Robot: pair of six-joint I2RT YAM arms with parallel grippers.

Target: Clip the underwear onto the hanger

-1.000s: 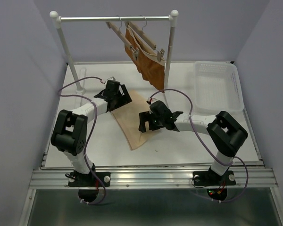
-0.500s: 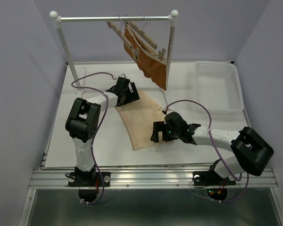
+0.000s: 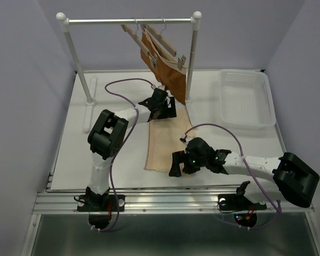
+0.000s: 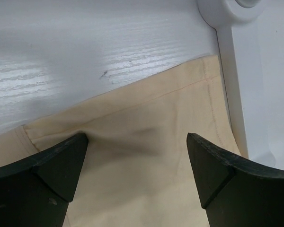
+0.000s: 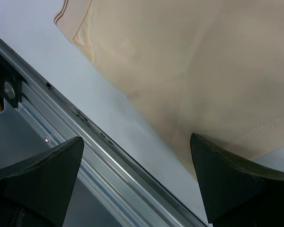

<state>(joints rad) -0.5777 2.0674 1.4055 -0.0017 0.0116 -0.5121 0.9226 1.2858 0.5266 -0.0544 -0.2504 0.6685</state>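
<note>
The pale beige underwear (image 3: 164, 143) lies flat on the white table, running from the rack's right post towards the near edge. My left gripper (image 3: 166, 111) is open and low over its far end; in the left wrist view (image 4: 137, 156) the fabric (image 4: 146, 142) lies between the spread fingers. My right gripper (image 3: 176, 166) is open at the underwear's near right corner; in the right wrist view (image 5: 135, 161) it spans the fabric's edge (image 5: 180, 61) and bare table. The empty wooden hanger (image 3: 137, 41) hangs tilted on the rack, left of the rust-brown garment.
A white clothes rack (image 3: 130, 21) stands at the back; its right foot (image 4: 239, 80) lies just right of my left gripper. A rust-brown garment (image 3: 169, 74) hangs on a second hanger. A white plastic basket (image 3: 246, 98) sits at the back right. The aluminium table rail (image 5: 61, 137) runs beside my right gripper.
My left gripper moved right, towards the rack's right post. My right gripper moved nearer the front edge. The underwear turned and shifted right with them.
</note>
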